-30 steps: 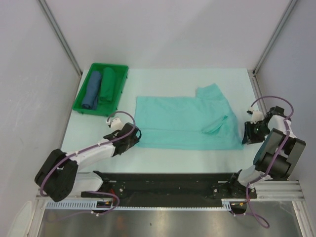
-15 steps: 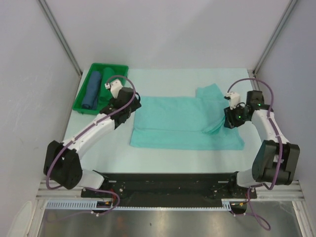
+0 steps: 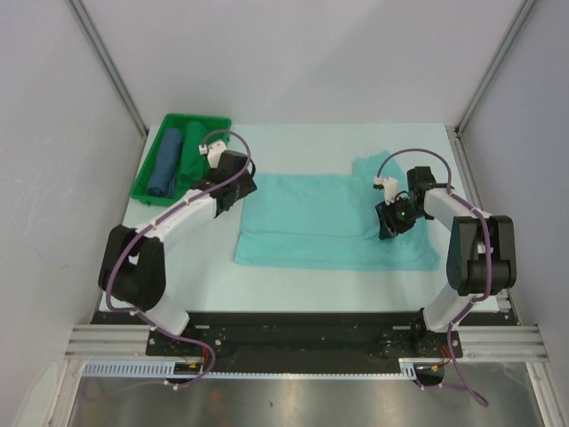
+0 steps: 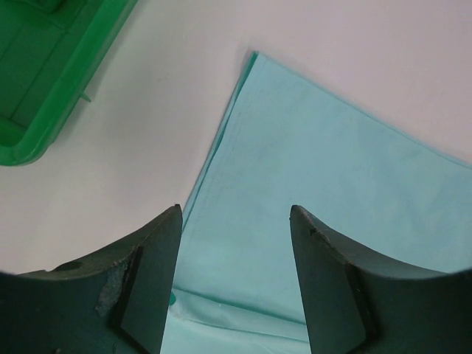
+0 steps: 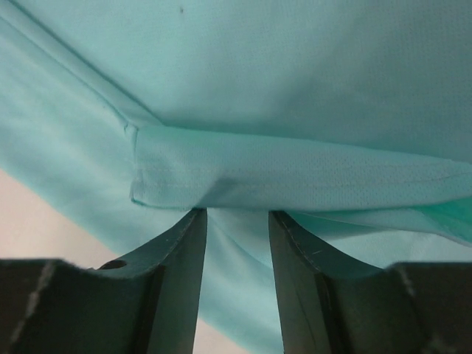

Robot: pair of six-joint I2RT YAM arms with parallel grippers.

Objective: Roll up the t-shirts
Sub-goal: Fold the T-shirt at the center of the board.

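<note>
The light mint-turquoise t-shirt (image 3: 311,218) lies flat, folded into a wide band, in the middle of the table. My left gripper (image 3: 242,185) hovers over its far-left corner. In the left wrist view the left gripper (image 4: 234,209) is open and empty, with the shirt's left edge (image 4: 221,147) between the jaws. My right gripper (image 3: 389,222) sits low over the folded-in sleeve at the shirt's right. In the right wrist view the right gripper (image 5: 236,212) is open, its tips touching the sleeve fold (image 5: 295,173). A dark green rolled shirt (image 3: 194,153) and a blue rolled shirt (image 3: 166,163) lie side by side.
The green plastic tray (image 3: 206,121) holding the two rolls stands at the far left, close to my left arm; its rim shows in the left wrist view (image 4: 66,96). Grey walls enclose the table on three sides. A black rail runs along the near edge (image 3: 302,331).
My left gripper has moved from the shirt's near-left corner to its far-left corner. My right gripper has swung in from the shirt's right edge onto the folded sleeve.
</note>
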